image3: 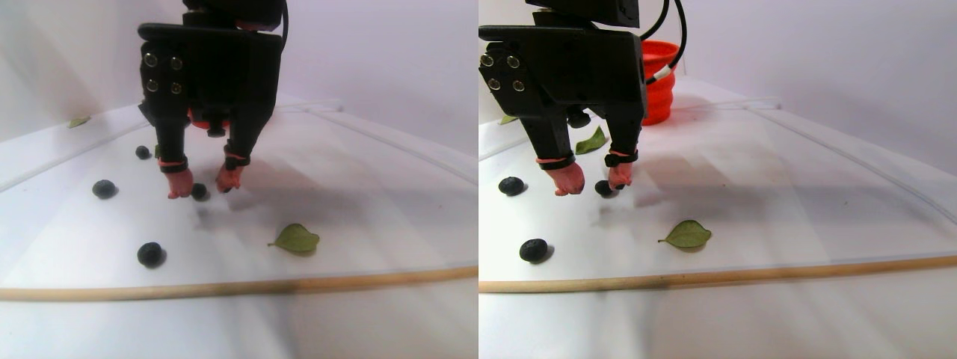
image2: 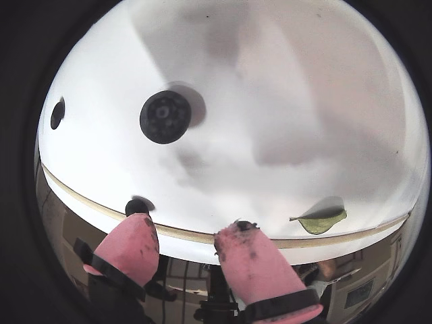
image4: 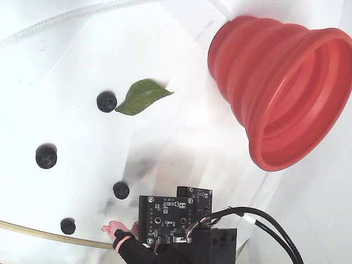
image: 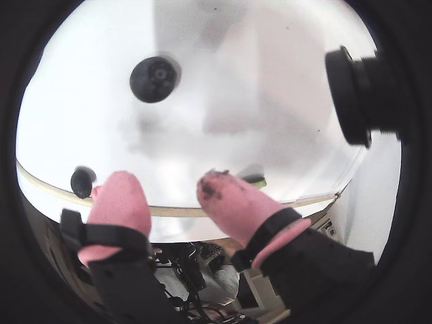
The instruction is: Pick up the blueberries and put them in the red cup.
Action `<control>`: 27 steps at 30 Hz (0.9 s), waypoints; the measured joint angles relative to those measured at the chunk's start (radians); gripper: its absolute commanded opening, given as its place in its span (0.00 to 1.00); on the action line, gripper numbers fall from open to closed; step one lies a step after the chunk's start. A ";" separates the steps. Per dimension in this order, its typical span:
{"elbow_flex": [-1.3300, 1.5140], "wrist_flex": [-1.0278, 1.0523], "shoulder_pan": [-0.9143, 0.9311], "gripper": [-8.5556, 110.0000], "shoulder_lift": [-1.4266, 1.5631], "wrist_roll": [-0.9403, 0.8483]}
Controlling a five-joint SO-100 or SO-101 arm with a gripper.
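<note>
Beyond the pink padded jaws [image3: 200, 187], one round matte blueberry [image3: 199, 191].

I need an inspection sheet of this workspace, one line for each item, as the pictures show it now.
Surface: white table, wooden strip along one edge.
Job's things: red cup, no berry seen in its visible part; four blueberries in the fixed view.
Clutter: green leaf beside one berry; another leaf near the wooden strip.
Gripper: gripper open, low over the table, pink fingertips short of a berry.
Cables: black cables behind the arm.
Surroundings: plain white wall.
</note>
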 measured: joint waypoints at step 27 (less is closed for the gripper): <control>-0.052 -0.156 -0.052 0.22 -0.106 0.074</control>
